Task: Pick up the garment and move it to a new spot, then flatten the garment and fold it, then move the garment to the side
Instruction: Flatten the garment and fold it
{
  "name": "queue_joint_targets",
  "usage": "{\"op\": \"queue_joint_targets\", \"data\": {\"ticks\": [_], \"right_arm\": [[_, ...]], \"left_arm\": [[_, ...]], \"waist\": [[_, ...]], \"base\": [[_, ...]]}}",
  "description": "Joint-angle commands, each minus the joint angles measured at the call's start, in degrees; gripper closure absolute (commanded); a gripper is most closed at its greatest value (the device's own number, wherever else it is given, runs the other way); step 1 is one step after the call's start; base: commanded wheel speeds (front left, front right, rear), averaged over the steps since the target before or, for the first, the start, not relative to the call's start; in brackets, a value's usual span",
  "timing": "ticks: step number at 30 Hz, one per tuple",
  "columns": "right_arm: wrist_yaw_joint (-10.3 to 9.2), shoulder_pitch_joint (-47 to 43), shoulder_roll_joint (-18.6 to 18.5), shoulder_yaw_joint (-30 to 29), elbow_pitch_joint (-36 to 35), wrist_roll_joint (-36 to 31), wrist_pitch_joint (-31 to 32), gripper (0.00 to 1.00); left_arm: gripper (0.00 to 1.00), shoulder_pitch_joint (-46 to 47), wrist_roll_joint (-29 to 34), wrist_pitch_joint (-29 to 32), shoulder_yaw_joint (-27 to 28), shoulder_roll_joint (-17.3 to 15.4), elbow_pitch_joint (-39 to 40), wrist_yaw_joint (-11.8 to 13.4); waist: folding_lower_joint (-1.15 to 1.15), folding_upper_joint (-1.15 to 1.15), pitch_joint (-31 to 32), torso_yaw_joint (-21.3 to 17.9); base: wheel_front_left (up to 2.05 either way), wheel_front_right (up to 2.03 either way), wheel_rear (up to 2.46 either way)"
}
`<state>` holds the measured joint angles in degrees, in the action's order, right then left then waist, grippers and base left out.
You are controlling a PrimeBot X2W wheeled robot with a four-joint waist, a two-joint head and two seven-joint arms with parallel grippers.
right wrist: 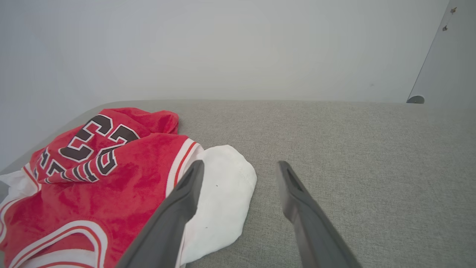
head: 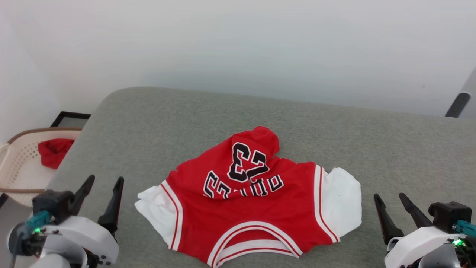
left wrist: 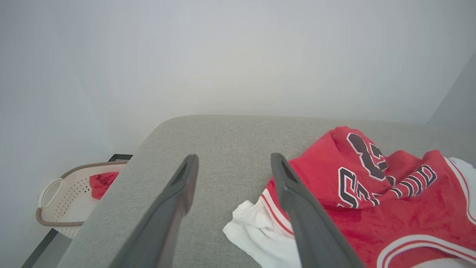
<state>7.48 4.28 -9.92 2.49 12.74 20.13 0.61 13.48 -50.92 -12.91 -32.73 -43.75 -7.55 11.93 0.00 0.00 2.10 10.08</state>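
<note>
The garment (head: 253, 201), a red jersey with white short sleeves, striped trim and a black "23", lies crumpled on the grey padded table (head: 260, 111), collar toward me and its far part bunched up. It also appears in the left wrist view (left wrist: 372, 208) and the right wrist view (right wrist: 96, 178). My left gripper (head: 104, 186) hovers open to the left of the white sleeve (head: 152, 208), holding nothing. My right gripper (head: 390, 199) is open just right of the other sleeve (head: 342, 204). In the wrist views the left gripper (left wrist: 232, 162) and right gripper (right wrist: 240, 167) both stand apart from the cloth.
A beige perforated basket (head: 18, 167) sits off the table's left edge, holding a small plain red cloth (head: 54, 150). White walls close in behind. The table's rounded far-left corner (head: 111, 93) and its right end are bare grey fabric.
</note>
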Motion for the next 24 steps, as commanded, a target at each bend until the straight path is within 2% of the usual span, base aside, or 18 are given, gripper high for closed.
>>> {"op": "queue_joint_targets", "data": {"ticks": [1,6,11,18,24], "right_arm": [[0.02,0.12,-0.23,-0.11,0.0,0.22,0.25,0.0],[0.02,0.53,-0.97,-0.8,-0.26,0.5,3.58,0.0],[0.02,1.1,-1.7,-1.11,-0.55,1.6,8.14,0.0],[0.02,2.72,-2.67,-2.39,-1.38,1.67,16.54,0.0],[0.02,4.21,-3.43,-4.16,-2.91,0.54,23.32,0.0]], "left_arm": [[0.0,-0.76,0.16,-0.44,0.27,0.48,-0.13,-0.05],[0.0,-2.76,2.54,-2.19,3.32,3.04,-1.3,-0.12],[0.0,-5.12,8.53,-2.21,10.93,7.7,0.99,-1.31],[0.0,-8.91,16.97,-2.18,21.53,15.97,2.2,-6.25],[0.0,-9.61,21.9,-2.19,27.49,22.97,1.16,-11.12]], "waist": [[0.0,0.0,-0.04,0.62],[0.0,0.0,-0.53,2.27],[0.0,0.0,-2.01,4.01],[0.0,0.0,-4.92,6.63],[0.0,0.0,-7.92,8.81]], "base": [[0.0,0.0,0.0],[0.0,0.0,0.0],[0.0,0.0,0.0],[0.0,0.0,0.0],[0.0,0.0,0.0]]}}
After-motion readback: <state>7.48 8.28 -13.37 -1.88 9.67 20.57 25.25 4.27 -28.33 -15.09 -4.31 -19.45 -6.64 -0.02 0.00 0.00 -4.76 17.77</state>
